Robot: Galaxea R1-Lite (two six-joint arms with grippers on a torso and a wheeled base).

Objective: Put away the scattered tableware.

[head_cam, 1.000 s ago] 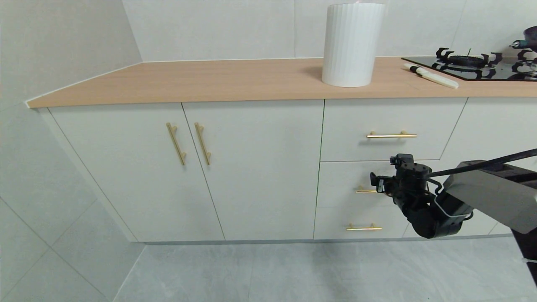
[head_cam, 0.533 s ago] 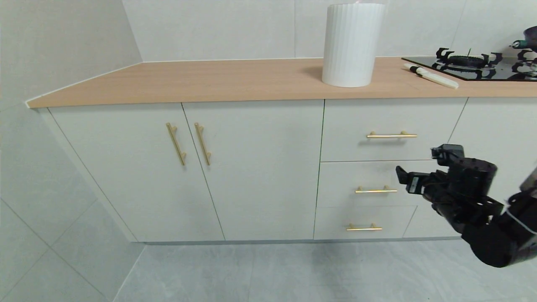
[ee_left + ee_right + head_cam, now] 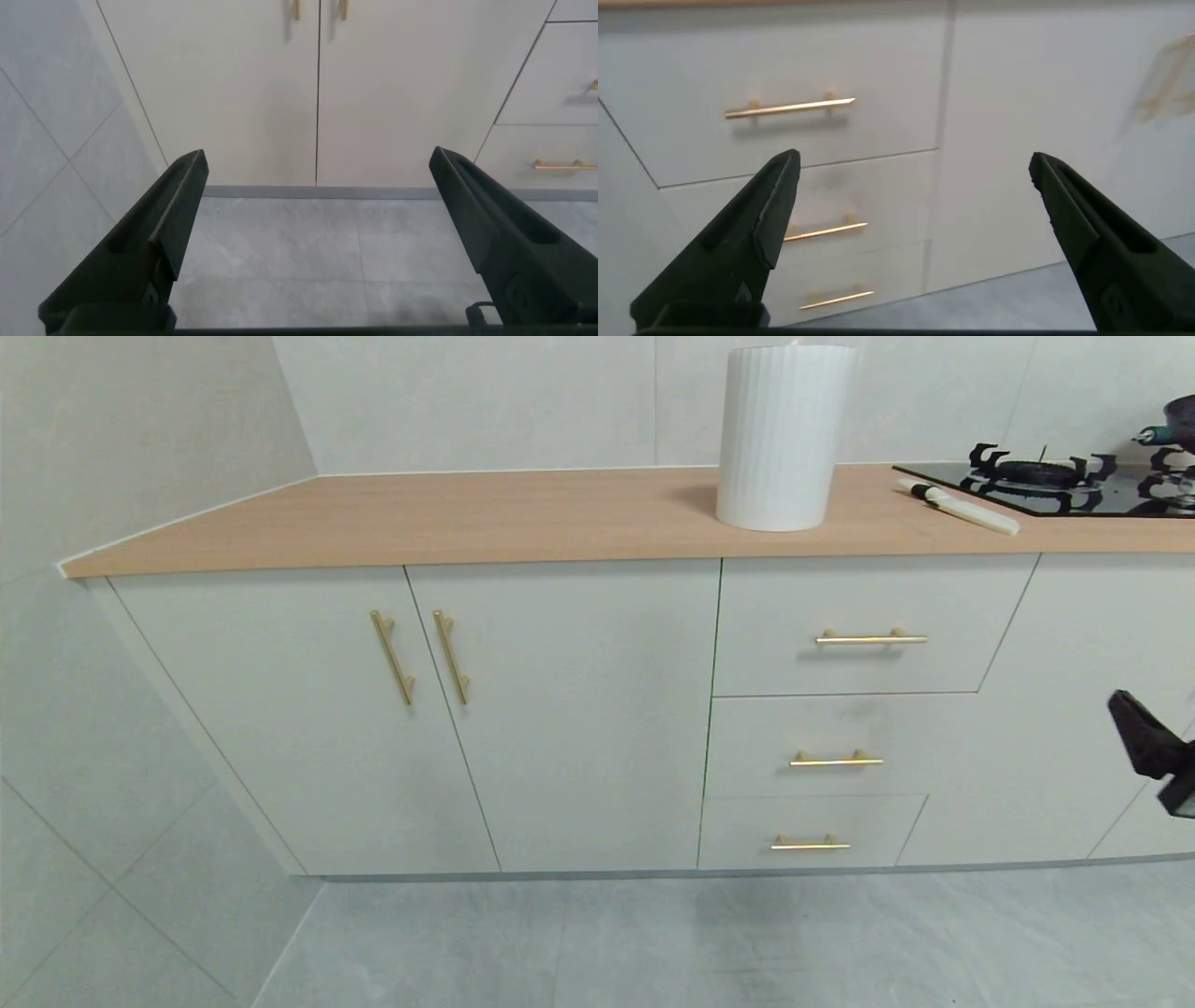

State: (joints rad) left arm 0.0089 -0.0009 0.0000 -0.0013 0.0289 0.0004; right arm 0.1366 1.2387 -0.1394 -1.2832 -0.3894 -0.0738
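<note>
Wood-toned countertop (image 3: 467, 518) runs across my head view, and the one piece of tableware I can make out lies on it. It is a pale utensil (image 3: 958, 505) with a dark band near one end, knife-like in shape, though I cannot tell for sure. It lies flat towards the counter's right end, at the near left corner of the black gas hob (image 3: 1046, 485). I cannot tell whether it rests partly on the glass. It is well apart from both of my arms. A white ribbed cylinder (image 3: 784, 434) stands upright on the counter to its left, near it but not touching.

Below the counter, the double doors (image 3: 420, 728) with vertical gold handles are shut. To their right three drawers are stacked: top drawer (image 3: 840, 597), middle drawer (image 3: 822, 723) and bottom drawer (image 3: 803, 817). All three are closed, and each has a horizontal gold bar.

My right gripper (image 3: 915, 161) hangs low at the right edge of the head view, in front of the cabinet face to the right of the drawers, touching nothing. Through its wrist camera I see its two dark fingers spread wide with nothing between them. They point at the cabinet front, with the drawer handles in sight beyond one finger.

My left gripper (image 3: 318, 161) is spread just as wide and carries nothing. It is held low over the grey tiled floor (image 3: 299, 252), facing the foot of the double doors and apart from them.
</note>
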